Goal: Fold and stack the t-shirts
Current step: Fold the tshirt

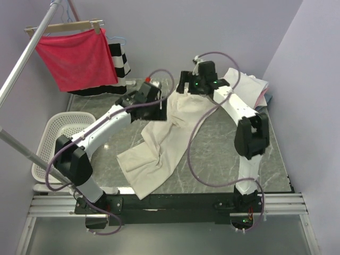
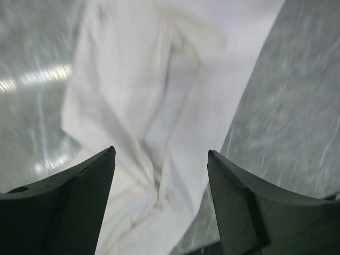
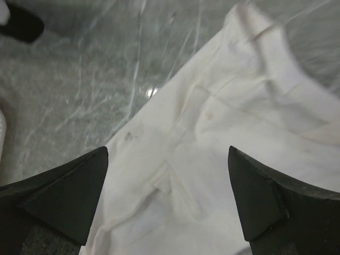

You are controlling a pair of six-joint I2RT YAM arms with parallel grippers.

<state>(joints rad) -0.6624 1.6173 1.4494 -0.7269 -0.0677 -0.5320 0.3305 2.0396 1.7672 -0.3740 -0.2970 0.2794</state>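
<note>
A cream t-shirt (image 1: 159, 143) lies crumpled in a long diagonal strip across the marble table (image 1: 228, 159). My left gripper (image 1: 162, 109) is open at the shirt's upper left edge; in the left wrist view the jaws (image 2: 159, 151) are spread apart above wrinkled cream cloth (image 2: 159, 79), holding nothing. My right gripper (image 1: 186, 87) is open over the shirt's far end; in the right wrist view (image 3: 167, 149) it hovers above wrinkled cream cloth. A pile of cream shirts (image 1: 249, 85) with pink and blue edges lies at the back right.
A white laundry basket (image 1: 53, 138) stands on the table's left side. A red cloth (image 1: 77, 56) and a black-and-white striped garment (image 1: 119, 58) hang at the back left. A metal rack pole (image 1: 21, 64) slants across the left.
</note>
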